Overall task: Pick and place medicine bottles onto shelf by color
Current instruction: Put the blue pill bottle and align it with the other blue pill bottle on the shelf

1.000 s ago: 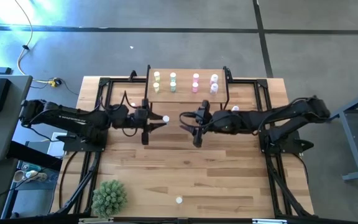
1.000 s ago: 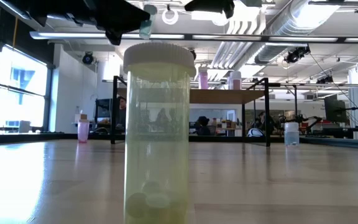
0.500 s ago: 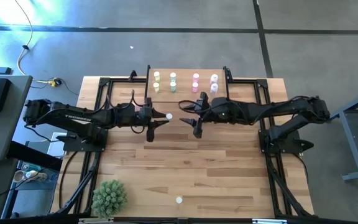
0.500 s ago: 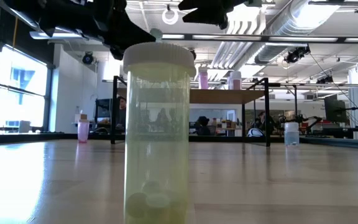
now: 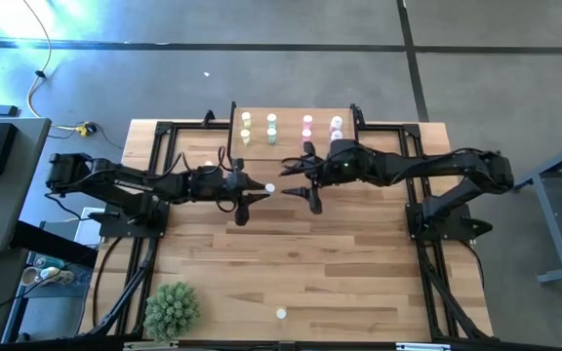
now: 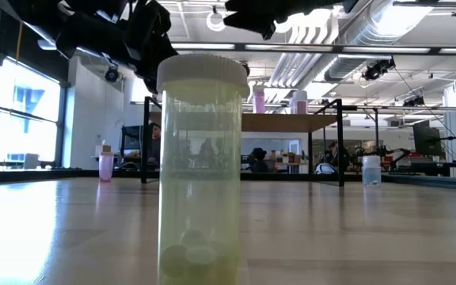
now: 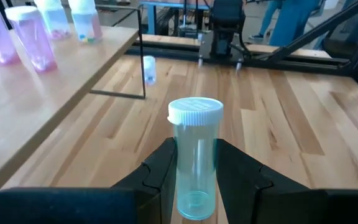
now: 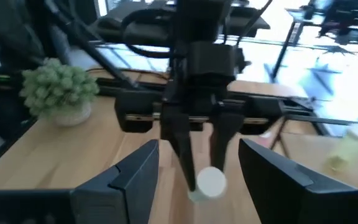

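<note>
Two dark arms meet over the middle of the wood-plank table [image 5: 291, 263], just in front of the small light-wood shelf on thin black legs [image 5: 289, 144]. Left gripper [image 7: 194, 177] pinches a clear pale-green cylindrical bottle with a white cap [image 7: 194, 155], fingers [image 7: 160, 171] pressed on both sides of its body, bottle upright in the left wrist view; from above the same bottle shows as a white cap [image 5: 270, 188] at the left gripper's tip [image 5: 258, 189], lifted off the table near the shelf's front edge. Right gripper [image 5: 307, 184] faces it from the other side, close by, fingers [image 8: 129, 180] spread wide and holding nothing; in the right wrist view the left gripper and its capped bottle [image 8: 209, 183] sit between them farther off. Eight or so small bottles stand on the shelf in columns: yellow [image 5: 246, 128], green [image 5: 271, 129], pink [image 5: 307, 130], white/lavender [image 5: 336, 130]. Pink bottles [image 7: 30, 37] and pale ones [image 7: 82, 18] also show on the shelf top in the left wrist view, and one small white-capped bottle [image 7: 148, 68] stands on the table beyond. One tall yellow-green translucent bottle with a pale cap [image 6: 201, 166] stands right in front of the low camera, seen from above as a white dot [image 5: 280, 314] near the front edge. Spiky green potted plant [image 5: 172, 310] sits at the front left corner. Low view also shows a pink bottle [image 6: 106, 165] and a clear one [image 6: 370, 169] on the table farther back.
</note>
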Available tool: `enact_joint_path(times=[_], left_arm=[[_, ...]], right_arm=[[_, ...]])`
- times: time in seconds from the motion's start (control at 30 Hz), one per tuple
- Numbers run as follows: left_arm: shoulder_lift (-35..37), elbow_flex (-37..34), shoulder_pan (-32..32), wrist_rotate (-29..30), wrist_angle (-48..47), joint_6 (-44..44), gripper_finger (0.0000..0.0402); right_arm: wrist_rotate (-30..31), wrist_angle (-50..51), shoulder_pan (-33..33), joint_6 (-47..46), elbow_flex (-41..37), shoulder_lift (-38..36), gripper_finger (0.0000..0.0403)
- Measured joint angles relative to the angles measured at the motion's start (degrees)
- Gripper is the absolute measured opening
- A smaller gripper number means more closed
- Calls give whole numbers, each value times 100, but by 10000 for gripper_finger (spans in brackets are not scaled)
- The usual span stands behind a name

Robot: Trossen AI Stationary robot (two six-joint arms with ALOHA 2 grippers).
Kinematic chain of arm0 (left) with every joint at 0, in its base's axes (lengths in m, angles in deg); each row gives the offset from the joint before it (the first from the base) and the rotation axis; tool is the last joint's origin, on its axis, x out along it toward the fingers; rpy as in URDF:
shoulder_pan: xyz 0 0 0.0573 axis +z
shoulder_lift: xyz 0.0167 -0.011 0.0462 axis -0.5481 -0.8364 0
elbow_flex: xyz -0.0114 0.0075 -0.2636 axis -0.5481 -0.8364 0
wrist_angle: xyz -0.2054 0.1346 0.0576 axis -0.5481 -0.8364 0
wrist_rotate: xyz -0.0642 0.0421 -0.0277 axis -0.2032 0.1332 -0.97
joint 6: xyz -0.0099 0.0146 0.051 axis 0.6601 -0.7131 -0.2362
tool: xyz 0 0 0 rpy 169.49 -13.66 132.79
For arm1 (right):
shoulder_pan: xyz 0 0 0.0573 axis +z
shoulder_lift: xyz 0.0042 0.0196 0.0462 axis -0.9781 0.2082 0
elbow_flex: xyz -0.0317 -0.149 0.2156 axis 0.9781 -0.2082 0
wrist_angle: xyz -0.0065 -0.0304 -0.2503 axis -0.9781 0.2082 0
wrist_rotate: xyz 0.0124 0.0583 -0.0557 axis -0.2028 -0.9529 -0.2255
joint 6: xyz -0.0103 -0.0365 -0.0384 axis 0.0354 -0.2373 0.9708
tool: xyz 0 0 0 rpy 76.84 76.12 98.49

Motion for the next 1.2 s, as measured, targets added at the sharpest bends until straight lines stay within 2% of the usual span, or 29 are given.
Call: enact_joint_path(times=[0.1, 0.47, 0.83, 1.2], left_arm=[[-100, 0, 0, 18, 144, 1, 90], [-168, 0, 0, -128, 341, -60, 90], [-168, 0, -40, -201, 835, -534, 90], [-168, 0, 11, -199, 795, -605, 90]], right_arm=[[-315, -199, -61, 135, 0, 264, 213], [-215, -530, -147, 257, 0, 973, 213], [-60, -559, -179, -23, 0, 1016, 213], [-62, -673, -205, -202, 0, 995, 208]])
